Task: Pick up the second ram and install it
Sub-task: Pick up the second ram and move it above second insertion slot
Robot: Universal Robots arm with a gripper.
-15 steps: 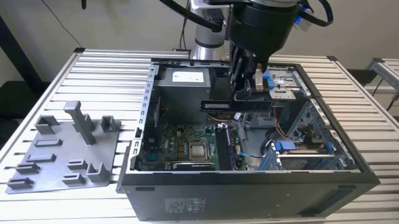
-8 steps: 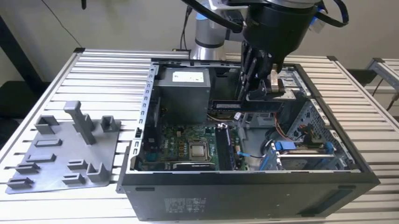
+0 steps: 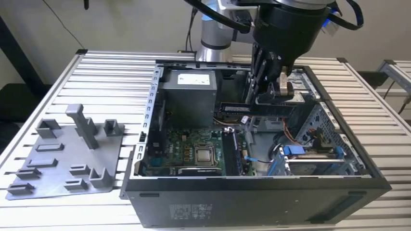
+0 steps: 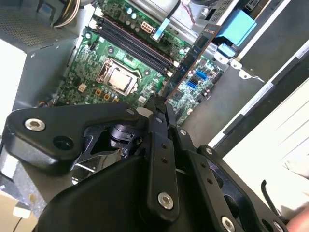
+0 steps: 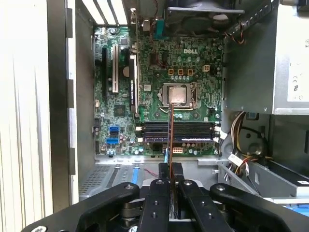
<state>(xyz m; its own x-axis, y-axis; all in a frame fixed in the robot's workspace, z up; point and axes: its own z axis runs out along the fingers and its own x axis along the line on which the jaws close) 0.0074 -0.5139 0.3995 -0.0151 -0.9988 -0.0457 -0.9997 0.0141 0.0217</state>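
Second ram [image 3: 247, 109]: thin dark stick w/ white label, btwn fingers [image 5: 177, 176].

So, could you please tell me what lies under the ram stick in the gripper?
Below the second ram, held by the gripper, lie the memory slots and processor socket of the motherboard. The gripper's body hides whatever sits directly beneath it.

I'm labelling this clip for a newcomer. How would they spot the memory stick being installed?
Find the open black computer case on the slatted metal table. Above its green motherboard, the black gripper clamps a long, thin, near-black memory stick, held level. It alone hangs in the air, clear of the board.
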